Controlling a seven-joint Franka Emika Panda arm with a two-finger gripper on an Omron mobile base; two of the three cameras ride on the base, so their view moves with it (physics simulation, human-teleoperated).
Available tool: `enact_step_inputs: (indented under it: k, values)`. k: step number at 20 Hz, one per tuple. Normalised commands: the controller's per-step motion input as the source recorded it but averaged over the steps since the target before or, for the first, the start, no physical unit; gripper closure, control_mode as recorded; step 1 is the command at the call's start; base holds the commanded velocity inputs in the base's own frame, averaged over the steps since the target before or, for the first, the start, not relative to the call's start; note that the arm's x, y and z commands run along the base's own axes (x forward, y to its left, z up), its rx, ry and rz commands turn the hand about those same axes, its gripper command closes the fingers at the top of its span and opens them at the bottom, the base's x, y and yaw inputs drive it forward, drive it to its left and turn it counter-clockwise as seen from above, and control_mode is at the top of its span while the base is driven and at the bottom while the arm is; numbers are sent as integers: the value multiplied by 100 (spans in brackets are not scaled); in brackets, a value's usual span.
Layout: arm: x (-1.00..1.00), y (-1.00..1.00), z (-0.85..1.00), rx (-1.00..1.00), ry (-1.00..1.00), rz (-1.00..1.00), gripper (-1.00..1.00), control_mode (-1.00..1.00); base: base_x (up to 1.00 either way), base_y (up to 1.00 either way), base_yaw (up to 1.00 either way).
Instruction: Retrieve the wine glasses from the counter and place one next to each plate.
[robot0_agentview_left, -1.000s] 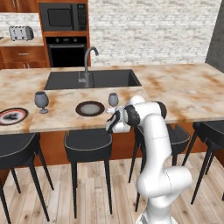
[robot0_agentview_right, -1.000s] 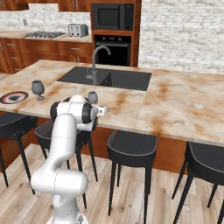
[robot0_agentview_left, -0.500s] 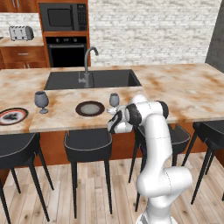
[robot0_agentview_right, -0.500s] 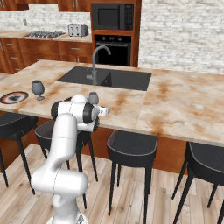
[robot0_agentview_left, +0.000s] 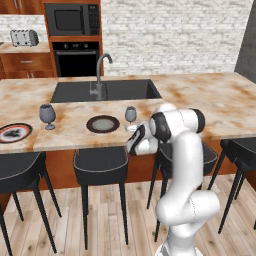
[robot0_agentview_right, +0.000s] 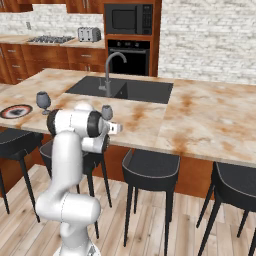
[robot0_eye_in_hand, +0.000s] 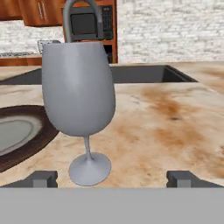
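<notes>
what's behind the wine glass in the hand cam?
Behind the wine glass: the grey faucet arching over its rim and the black sink. The bowl covers the faucet's base. The grey-centred plate lies beside it.

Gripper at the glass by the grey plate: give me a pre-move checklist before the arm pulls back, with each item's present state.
1. Gripper open, fingers clear of the stem: ok.
2. Second wine glass upright, foot flat on the island top: ok.
3. It stands beside the grey plate, not on it: ok.
4. First wine glass upright next to the red-ringed plate: ok.
5. Retreat path behind the hand free of the stools: cannot tell.
</notes>
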Motion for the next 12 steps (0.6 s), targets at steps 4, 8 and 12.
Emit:
enact_step_inputs:
  k: [4, 8, 12]
  values:
    - [-100, -4, 96, 2, -43, -1, -100, -100, 0, 0, 0]
    - [-100, -1, 100, 9, -38, -11, -100, -100, 0, 0, 0]
    - [-100, -20, 100, 20, -16, -21, -100, -100, 0, 0, 0]
